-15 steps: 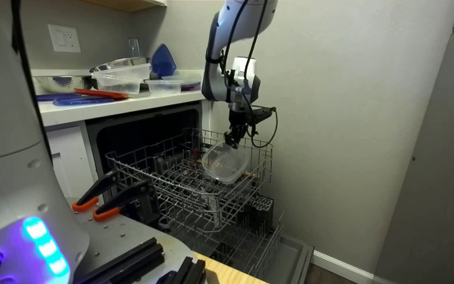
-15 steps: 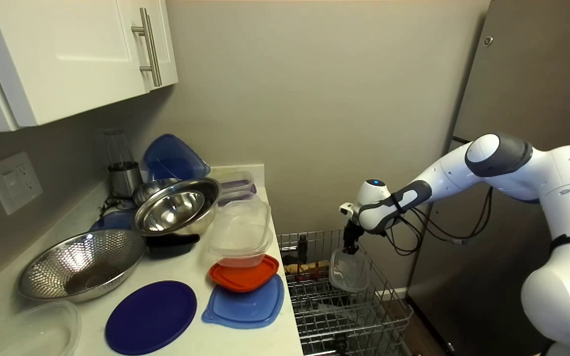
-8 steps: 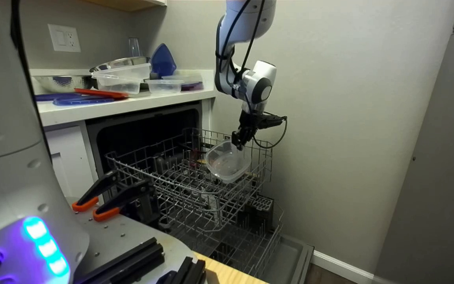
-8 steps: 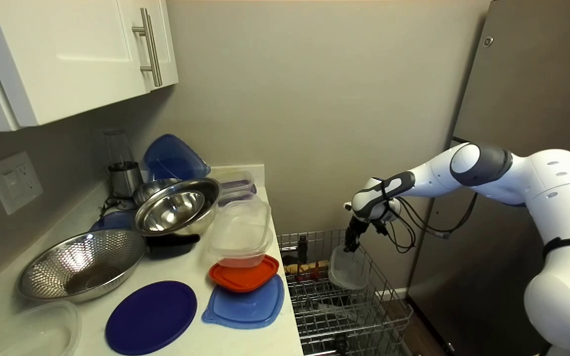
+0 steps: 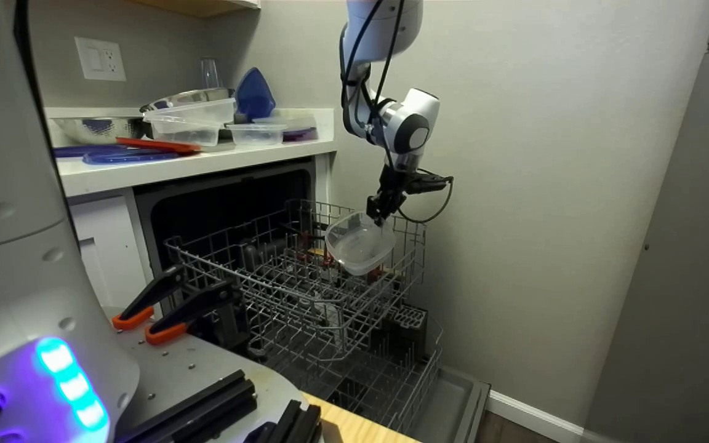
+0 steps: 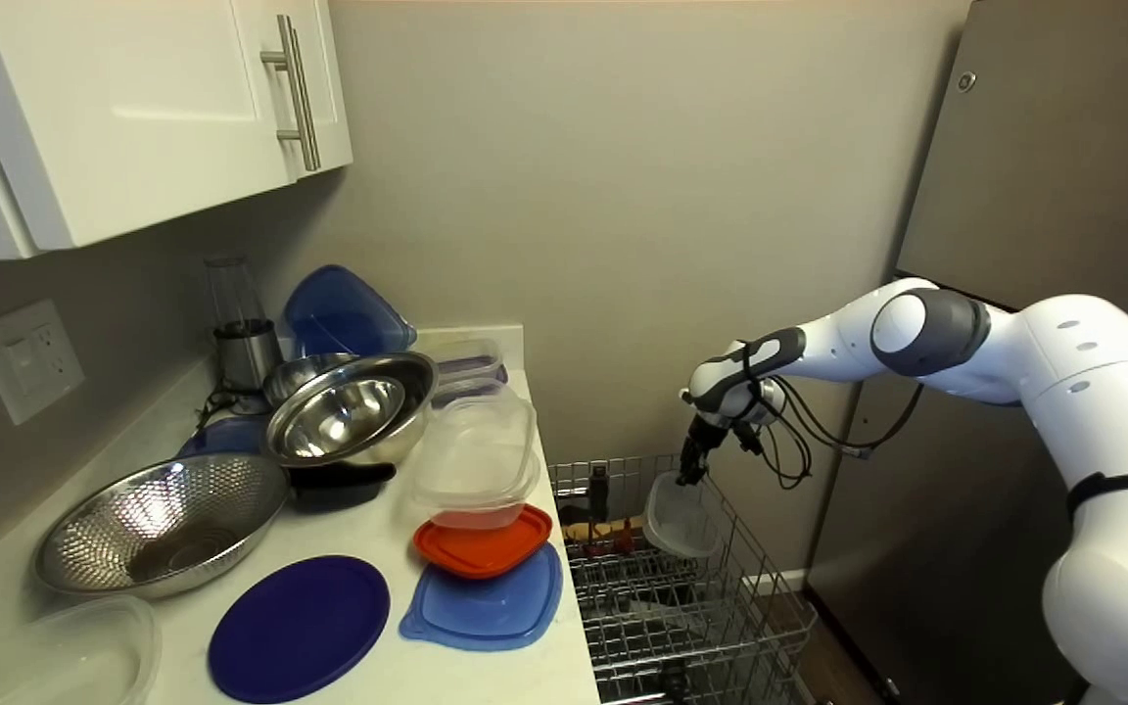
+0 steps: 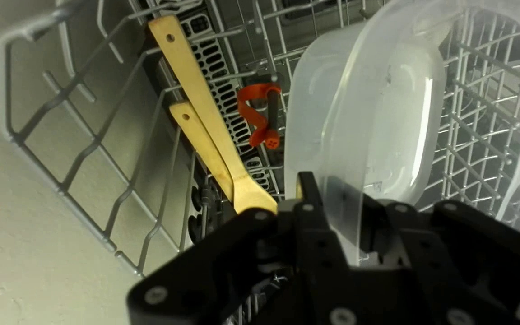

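Note:
A clear plastic container hangs tilted from my gripper, inside the upper dishwasher rack. Both also show in an exterior view, the container below the gripper. In the wrist view the container's thin wall stands between the two black fingers of the gripper, and its body spreads ahead and to the right. Whether its underside touches the rack wires cannot be told. Two wooden utensils and an orange-handled tool lie left of the container in the wrist view.
A white counter bears a steel colander, steel bowls, clear containers, and red and blue lids. A grey wall stands close beside the rack. A lower rack lies beneath.
The wrist has turned and shifted, moving right in an exterior view. The gripper has moved a little at about the same height over the last half second, and the container has moved with it.

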{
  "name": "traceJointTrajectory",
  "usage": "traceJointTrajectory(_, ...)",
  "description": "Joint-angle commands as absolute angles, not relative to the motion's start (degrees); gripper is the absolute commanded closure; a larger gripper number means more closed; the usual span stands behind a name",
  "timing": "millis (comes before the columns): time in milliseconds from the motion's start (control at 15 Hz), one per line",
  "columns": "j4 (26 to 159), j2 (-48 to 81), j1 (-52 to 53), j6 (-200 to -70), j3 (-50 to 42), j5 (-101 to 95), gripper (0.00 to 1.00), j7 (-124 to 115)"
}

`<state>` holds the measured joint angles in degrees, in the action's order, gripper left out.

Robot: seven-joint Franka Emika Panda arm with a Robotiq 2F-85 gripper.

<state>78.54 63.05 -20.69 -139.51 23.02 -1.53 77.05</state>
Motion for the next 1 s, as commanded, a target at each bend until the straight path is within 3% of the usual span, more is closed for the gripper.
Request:
traceJointTrajectory(0,75.42,61.38,-17.97,-131.23,21.60,1.91,0.96,80.34)
traceJointTrajectory(533,64.86,61.08,-9.48,-108.98,16.63,1.47,0.96,80.15)
traceJointTrajectory(867,61.37,61.00,-5.31,-104.90,14.16,0.60,0.96,81.06)
traceJointTrajectory(933,60.76,62.40,-5.29,-106.26,13.78,1.78,0.89,79.40)
